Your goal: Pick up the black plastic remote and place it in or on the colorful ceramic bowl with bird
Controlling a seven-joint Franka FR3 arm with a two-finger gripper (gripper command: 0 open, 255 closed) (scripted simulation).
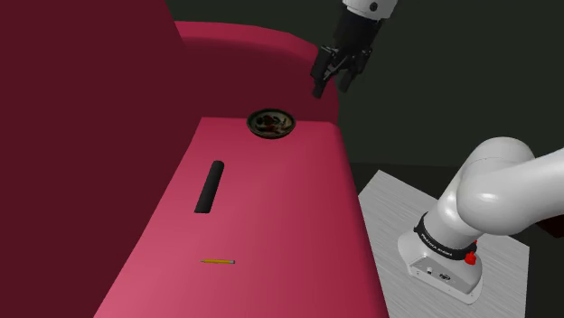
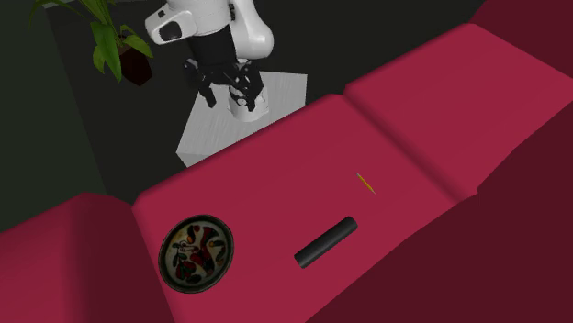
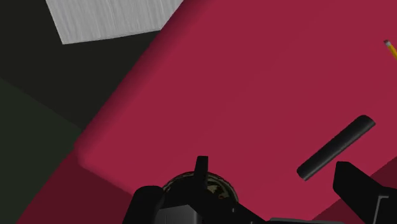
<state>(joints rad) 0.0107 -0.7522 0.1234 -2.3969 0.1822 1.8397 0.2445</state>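
Red sofa seat [image 1: 280,226] carries everything. The gripper [image 1: 333,83] hangs high over its far corner, jaws apart and empty, near the patterned bowl [image 1: 271,123]. Black remote [image 1: 210,187] lies flat mid-seat, well apart from the bowl, with a yellow pencil [image 1: 218,262] beyond; the approach likely goes best descending over the remote's middle, fingers straddling its narrow width.
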